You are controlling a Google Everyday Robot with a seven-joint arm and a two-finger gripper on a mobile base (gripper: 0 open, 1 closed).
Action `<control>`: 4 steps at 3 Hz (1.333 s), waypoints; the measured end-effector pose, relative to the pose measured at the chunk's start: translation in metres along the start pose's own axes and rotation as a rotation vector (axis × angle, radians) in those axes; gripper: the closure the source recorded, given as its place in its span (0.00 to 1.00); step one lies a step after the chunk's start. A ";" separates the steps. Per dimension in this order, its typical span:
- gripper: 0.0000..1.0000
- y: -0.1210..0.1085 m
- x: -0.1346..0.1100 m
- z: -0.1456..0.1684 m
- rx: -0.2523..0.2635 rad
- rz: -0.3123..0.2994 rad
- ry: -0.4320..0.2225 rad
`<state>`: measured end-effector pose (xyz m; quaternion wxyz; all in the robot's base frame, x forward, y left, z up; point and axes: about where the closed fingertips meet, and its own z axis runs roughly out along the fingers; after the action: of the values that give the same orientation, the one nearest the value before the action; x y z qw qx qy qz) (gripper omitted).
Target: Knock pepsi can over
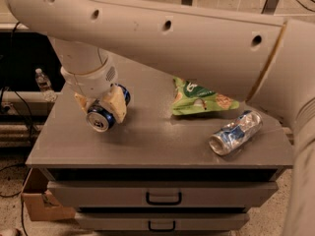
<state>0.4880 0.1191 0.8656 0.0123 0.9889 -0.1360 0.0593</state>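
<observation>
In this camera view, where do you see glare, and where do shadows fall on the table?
Camera view: glare on the silver top of the pepsi can, clamped in the gripper over the table at its left side, and on the dented can at right; a soft shadow lies under that can.

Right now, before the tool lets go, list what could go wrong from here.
1. The tool clamps the pepsi can, tipped on its side, near the left side of the table. Once released, it might roll off toward the cardboard box below.
2. The arm spans above the green chip bag, with the dented can nearby. A low, wide withdrawal might sweep them.
</observation>
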 end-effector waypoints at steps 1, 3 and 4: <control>1.00 0.000 -0.009 0.005 0.011 0.009 -0.027; 0.59 -0.004 -0.008 0.004 0.030 0.010 -0.020; 0.36 -0.005 -0.007 0.004 0.038 0.011 -0.017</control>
<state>0.4828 0.1256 0.8606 -0.0081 0.9886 -0.1404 0.0535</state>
